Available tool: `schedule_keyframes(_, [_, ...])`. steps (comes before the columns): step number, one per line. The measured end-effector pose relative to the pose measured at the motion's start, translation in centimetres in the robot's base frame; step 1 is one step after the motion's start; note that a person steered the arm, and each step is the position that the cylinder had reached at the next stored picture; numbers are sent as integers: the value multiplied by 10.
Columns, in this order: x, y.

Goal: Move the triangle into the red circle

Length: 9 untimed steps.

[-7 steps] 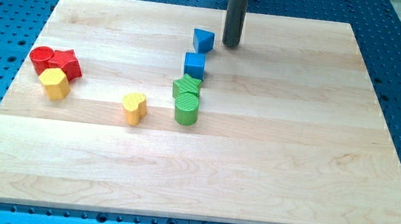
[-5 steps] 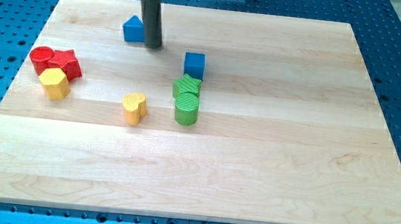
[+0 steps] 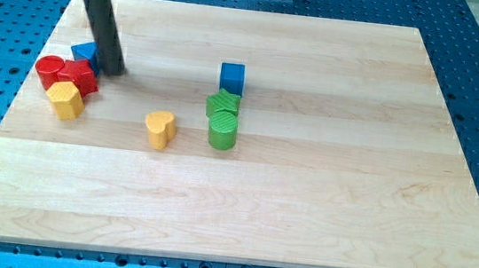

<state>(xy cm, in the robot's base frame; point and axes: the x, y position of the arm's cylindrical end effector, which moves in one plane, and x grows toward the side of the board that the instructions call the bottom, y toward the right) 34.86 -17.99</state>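
Smooth blue triangle point(image 3: 83, 51) on the pale wooden counter point(image 3: 323, 187), near the glossy red cylinder's point(image 3: 49, 69) upper right, with my tip point(image 3: 112, 72) of the upright dark rod, gripperless, pressed just right of it.

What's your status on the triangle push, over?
My tip against the blue triangle's right side. Triangle beside the red circle, contact unclear. Red block crowds the circle's right.
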Motion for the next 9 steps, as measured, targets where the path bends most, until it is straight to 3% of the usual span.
schedule_keyframes(1, [-19,-3])
schedule_keyframes(2, [-10,-35])
schedule_keyframes(4, [7,0])
schedule_keyframes(6, [-22,184])
schedule_keyframes(7, [8,254])
schedule_keyframes(8, [55,208])
schedule_keyframes(9, [59,155])
